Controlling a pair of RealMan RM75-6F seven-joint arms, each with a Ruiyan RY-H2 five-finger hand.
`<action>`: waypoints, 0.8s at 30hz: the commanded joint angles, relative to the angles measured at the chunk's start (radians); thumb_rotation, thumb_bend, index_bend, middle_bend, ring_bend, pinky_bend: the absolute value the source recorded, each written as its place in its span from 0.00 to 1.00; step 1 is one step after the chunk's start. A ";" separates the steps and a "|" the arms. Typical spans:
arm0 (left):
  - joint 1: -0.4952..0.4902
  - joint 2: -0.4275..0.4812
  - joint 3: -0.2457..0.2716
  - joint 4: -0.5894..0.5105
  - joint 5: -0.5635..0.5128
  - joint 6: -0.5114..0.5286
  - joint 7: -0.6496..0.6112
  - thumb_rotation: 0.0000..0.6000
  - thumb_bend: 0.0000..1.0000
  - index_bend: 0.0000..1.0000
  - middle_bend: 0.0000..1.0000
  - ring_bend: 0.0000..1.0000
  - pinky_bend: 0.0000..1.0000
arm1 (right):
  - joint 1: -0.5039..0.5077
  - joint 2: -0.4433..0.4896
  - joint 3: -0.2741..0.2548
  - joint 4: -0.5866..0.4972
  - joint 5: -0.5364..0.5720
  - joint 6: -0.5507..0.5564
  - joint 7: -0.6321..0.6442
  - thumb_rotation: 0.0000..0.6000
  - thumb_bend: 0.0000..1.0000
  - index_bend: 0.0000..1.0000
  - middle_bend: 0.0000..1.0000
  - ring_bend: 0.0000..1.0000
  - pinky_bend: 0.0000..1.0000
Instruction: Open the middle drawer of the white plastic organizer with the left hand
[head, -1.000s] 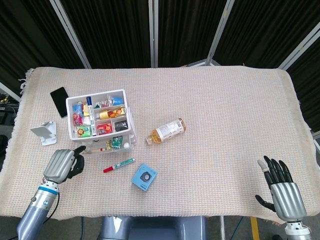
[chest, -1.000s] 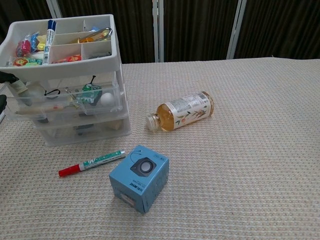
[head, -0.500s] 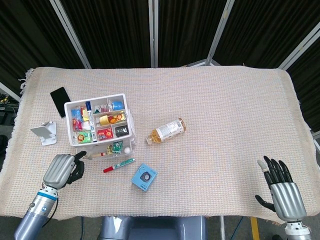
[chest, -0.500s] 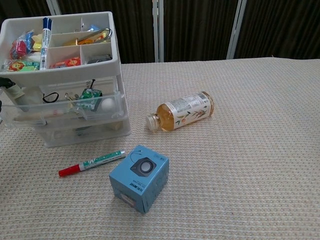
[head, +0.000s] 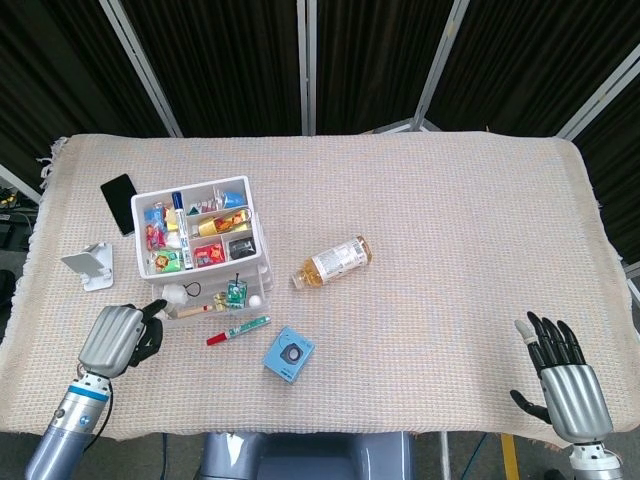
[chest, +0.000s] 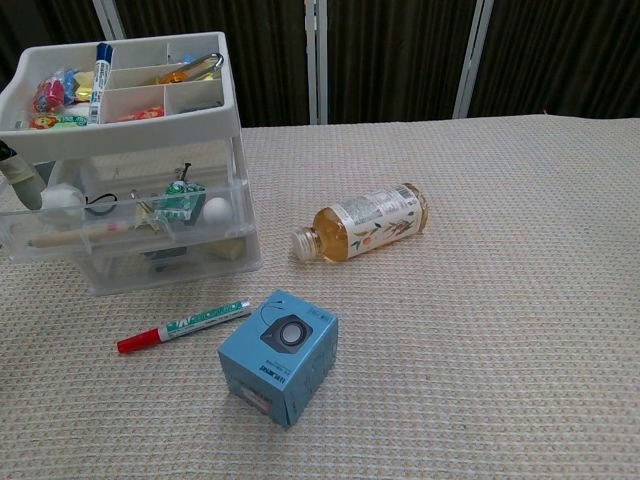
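Note:
The white plastic organizer stands at the left of the table, its top tray full of small items. Its clear middle drawer is pulled out toward the front edge, showing a white ball and small bits inside. In the head view, my left hand sits in front-left of the organizer with its fingers curled. One fingertip is hooked on the drawer's front left corner. My right hand rests far away at the table's front right, fingers spread and holding nothing.
A red-capped marker and a blue box lie just in front of the organizer. A bottle lies on its side to the right. A black phone and a white stand sit at the left.
My left hand drew back toward the front edge and the middle drawer slid further out. The organizer tilted and shifted half a second ago, then settled level again.

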 joint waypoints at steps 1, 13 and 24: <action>0.001 0.004 0.006 -0.006 0.006 -0.004 -0.001 1.00 0.79 0.44 0.78 0.81 0.63 | 0.000 0.001 0.000 0.000 -0.001 0.001 0.001 1.00 0.02 0.00 0.00 0.00 0.00; 0.005 0.010 0.031 -0.026 0.033 -0.015 0.011 1.00 0.79 0.44 0.78 0.81 0.63 | -0.001 0.002 -0.001 -0.001 -0.003 0.004 0.003 1.00 0.02 0.00 0.00 0.00 0.00; 0.014 0.023 0.058 -0.047 0.078 -0.014 0.006 1.00 0.79 0.44 0.78 0.80 0.63 | -0.001 0.000 -0.001 -0.001 -0.002 0.002 -0.002 1.00 0.02 0.00 0.00 0.00 0.00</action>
